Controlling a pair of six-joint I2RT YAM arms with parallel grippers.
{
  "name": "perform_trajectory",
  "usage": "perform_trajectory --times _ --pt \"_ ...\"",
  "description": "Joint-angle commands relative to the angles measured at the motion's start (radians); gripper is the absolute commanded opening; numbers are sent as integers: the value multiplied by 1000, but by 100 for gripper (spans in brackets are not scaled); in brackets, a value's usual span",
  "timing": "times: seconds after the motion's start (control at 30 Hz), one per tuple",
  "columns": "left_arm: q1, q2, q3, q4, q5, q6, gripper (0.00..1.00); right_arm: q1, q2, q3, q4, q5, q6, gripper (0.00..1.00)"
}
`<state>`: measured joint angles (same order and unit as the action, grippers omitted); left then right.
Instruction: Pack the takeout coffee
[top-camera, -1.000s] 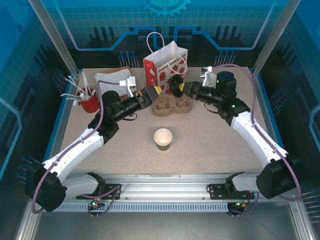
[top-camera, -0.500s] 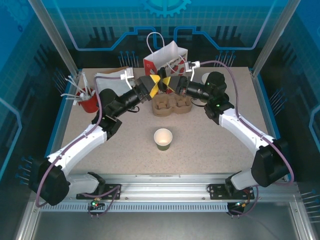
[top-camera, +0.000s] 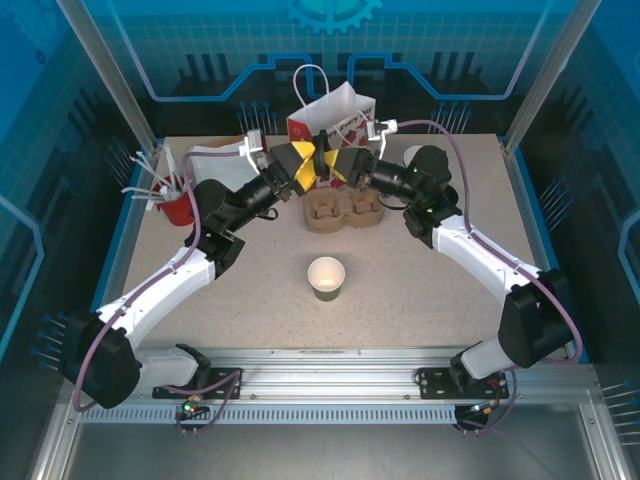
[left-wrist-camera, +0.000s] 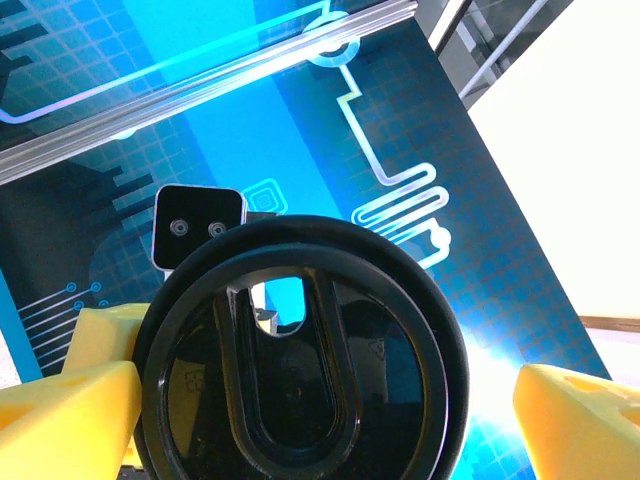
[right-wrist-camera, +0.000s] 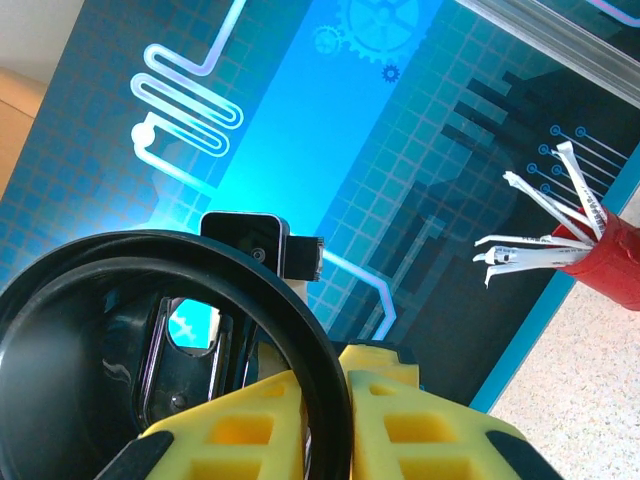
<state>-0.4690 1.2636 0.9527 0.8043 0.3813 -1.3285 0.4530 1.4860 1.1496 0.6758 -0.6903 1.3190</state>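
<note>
Blue circuit-patterned panels (top-camera: 200, 60) walled a speckled beige table (top-camera: 420, 290), and both arms stretched to its far middle, tips close together in front of a red-and-white paper gift bag (top-camera: 340, 115). The right gripper (right-wrist-camera: 325, 405) was clenched on the rim of a round black plastic lid (left-wrist-camera: 300, 350), holding it in the air. The left gripper (top-camera: 303, 166) faced that lid's flat side with its yellow fingers (left-wrist-camera: 580, 425) spread wide to either side, grasping nothing. Just below them sat a brown moulded-pulp cup carrier (top-camera: 345, 212). The olive-green paper cup (top-camera: 326, 277) stood upright and open-topped near the table's centre, well apart from both grippers. A red cup of white stirrers (top-camera: 178, 205) stood near the left edge.
</note>
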Motion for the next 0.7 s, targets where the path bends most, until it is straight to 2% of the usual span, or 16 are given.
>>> perform_trajectory --times 0.0,0.17,0.53,0.67 --pt "9 3 0 60 -10 -27 92 19 14 5 51 -20 11 17" --pt "10 14 1 59 -5 -35 86 26 17 9 51 -25 9 17" --pt "9 21 3 46 8 -33 85 36 26 27 31 -24 3 17" --pt "10 26 3 51 17 -38 87 42 37 39 28 -25 3 17"
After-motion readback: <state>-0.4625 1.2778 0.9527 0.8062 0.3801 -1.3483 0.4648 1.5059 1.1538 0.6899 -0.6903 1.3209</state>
